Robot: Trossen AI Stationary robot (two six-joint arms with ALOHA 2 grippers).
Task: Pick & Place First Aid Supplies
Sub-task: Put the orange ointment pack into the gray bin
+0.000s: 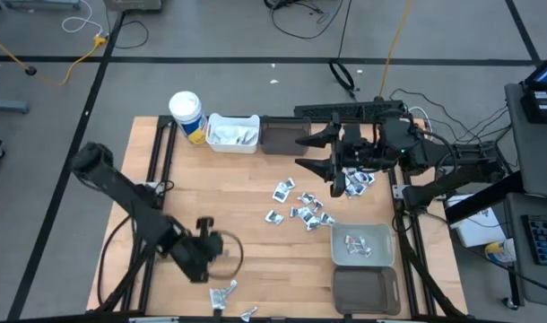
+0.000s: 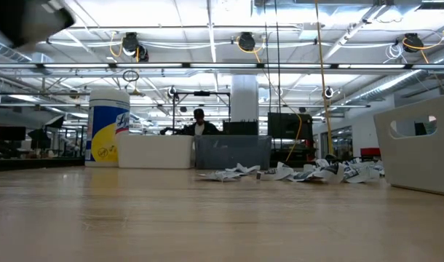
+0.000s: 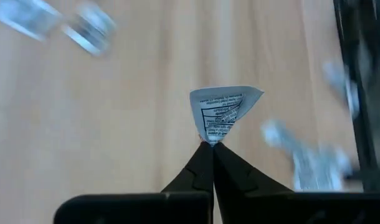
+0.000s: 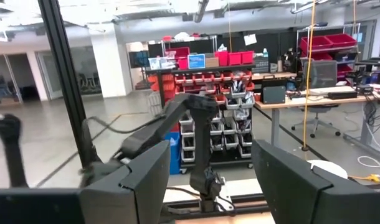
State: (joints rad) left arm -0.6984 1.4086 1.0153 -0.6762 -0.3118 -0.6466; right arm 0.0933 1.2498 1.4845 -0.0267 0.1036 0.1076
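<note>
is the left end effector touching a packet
Touching. In the left wrist view the left end effector is shut, its fingertips pinching the bottom corner of a printed packet.

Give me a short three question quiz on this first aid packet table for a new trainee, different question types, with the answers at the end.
1. True or false: the left gripper is pinching a printed packet by its corner.
2. Multiple choice: the right gripper is A) shut on a packet, B) open and holding nothing, C) inside the white cup.
3. Fill in: the grey bin at the table's right side holds a few ____, while the dark bin beside it looks empty.

Key: 1 true. 2 B, it hangs open above the table, near the loose pile of packets. 3 packets.
</note>
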